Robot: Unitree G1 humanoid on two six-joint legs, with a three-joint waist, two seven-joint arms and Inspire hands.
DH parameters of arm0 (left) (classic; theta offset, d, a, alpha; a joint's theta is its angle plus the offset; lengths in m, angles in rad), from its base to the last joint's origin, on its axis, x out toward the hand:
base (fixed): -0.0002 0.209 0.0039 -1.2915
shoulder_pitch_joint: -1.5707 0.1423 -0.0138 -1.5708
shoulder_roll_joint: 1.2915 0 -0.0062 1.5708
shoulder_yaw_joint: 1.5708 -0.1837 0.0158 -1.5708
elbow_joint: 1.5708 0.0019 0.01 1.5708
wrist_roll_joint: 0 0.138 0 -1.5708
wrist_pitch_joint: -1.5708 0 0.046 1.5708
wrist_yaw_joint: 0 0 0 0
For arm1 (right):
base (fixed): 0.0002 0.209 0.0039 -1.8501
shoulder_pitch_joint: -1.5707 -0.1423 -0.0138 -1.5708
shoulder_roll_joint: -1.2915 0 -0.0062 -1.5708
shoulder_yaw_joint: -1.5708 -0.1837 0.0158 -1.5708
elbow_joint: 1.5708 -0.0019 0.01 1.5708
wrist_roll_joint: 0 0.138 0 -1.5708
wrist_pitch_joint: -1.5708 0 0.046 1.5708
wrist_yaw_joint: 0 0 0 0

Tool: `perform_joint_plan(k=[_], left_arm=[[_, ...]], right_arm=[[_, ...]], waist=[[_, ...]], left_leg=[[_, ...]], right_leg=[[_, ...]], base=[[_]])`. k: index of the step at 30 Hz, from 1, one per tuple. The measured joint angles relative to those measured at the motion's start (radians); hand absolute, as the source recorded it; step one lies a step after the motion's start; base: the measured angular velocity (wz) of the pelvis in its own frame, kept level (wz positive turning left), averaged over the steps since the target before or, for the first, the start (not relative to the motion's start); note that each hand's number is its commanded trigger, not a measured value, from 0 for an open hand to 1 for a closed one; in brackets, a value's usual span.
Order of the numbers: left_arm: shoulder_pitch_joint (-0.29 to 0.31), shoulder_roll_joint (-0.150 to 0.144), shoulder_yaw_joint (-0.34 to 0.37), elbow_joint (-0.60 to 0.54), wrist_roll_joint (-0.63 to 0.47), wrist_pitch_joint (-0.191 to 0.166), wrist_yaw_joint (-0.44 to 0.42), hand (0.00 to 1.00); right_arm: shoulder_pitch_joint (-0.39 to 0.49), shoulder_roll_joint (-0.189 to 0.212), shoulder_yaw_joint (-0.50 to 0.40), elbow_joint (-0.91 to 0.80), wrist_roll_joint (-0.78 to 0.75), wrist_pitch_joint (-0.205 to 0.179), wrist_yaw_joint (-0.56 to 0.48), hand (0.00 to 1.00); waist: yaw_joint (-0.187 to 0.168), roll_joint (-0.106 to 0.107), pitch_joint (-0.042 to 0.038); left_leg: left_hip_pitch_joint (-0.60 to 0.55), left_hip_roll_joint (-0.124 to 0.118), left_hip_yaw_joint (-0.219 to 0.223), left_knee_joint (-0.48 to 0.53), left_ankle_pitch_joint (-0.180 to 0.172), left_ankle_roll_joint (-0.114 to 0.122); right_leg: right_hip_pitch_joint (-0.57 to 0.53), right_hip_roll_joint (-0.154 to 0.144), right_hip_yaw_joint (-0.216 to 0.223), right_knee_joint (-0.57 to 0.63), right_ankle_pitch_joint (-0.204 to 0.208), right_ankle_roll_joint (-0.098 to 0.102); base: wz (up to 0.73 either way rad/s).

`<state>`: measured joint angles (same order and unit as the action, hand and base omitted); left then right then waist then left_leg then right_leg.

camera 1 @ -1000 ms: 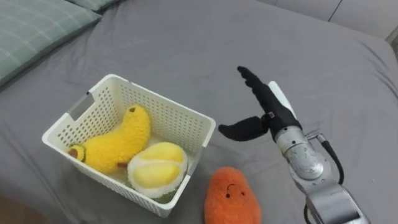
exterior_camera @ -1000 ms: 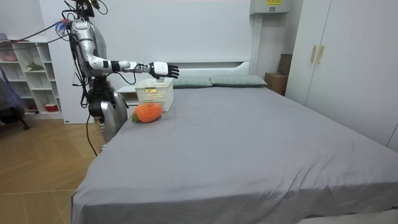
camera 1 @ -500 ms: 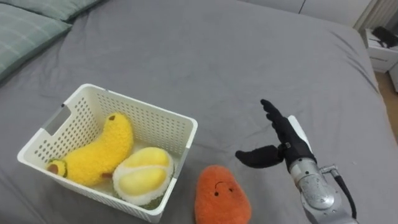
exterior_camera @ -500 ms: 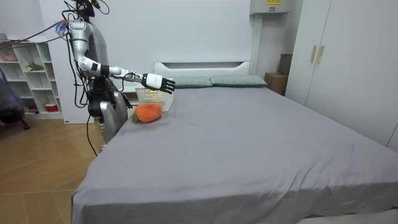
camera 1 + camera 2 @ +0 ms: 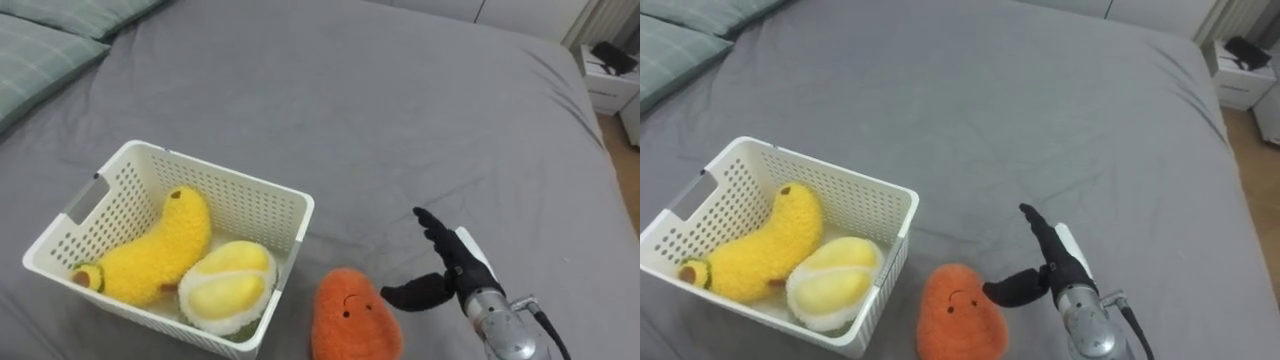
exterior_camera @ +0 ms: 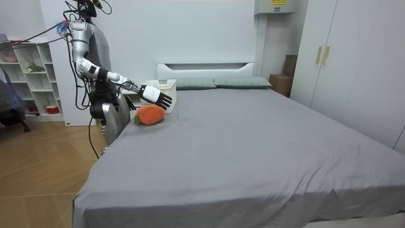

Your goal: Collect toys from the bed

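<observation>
Now right hand (image 5: 460, 274) nearer orange toy (image 5: 354, 316)

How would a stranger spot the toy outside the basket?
On the grey bed, find the white basket. Just right of it, by the open right hand, lies an orange plush toy. Unlike the yellow toys inside, it has a small face.

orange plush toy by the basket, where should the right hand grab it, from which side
Probably round the plump middle of the orange plush toy, coming from its right, where the open right hand hovers with thumb toward it. The basket stands close on its left, so that side is tight; the soft rounded body suits a wrapping grasp.
</observation>
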<state>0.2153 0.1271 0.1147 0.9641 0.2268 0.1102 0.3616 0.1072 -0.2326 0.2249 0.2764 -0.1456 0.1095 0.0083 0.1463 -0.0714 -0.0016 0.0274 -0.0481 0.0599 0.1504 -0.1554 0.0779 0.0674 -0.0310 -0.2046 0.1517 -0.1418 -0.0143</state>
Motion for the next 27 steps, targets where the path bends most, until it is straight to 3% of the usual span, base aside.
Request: perform_joint_plan(k=[8, 20, 27], left_arm=[[0.001, 0.000, 0.000, 0.000, 0.001, 0.004, 0.000, 0.00], [-0.002, 0.007, -0.001, -0.014, 0.000, 0.016, -0.025, 0.00], [-0.001, 0.007, 0.001, -0.012, 0.000, 0.016, -0.050, 0.00]], right_arm=[[0.011, 0.002, 0.039, 0.015, -0.005, 0.022, 0.078, 0.00], [0.005, 0.026, 0.047, 0.103, 0.000, 0.045, 0.159, 0.00], [0.005, 0.037, 0.049, 0.103, 0.000, 0.045, 0.196, 0.00]], waist=[[0.004, -0.001, 0.0010], [0.027, -0.033, 0.0050], [0.029, -0.035, 0.0047]], left_leg=[[0.000, 0.000, 0.000, 0.001, -0.004, 0.002], [-0.020, 0.000, -0.011, 0.018, -0.008, 0.003], [-0.022, -0.001, -0.011, 0.018, -0.009, 0.003]], right_leg=[[-0.001, 0.000, 0.000, 0.000, 0.000, 0.000], [-0.009, -0.001, -0.018, -0.001, 0.000, 0.000], [-0.012, -0.001, -0.017, 0.000, 0.000, 0.000]], base=[[0.00], [0.02], [0.00]])
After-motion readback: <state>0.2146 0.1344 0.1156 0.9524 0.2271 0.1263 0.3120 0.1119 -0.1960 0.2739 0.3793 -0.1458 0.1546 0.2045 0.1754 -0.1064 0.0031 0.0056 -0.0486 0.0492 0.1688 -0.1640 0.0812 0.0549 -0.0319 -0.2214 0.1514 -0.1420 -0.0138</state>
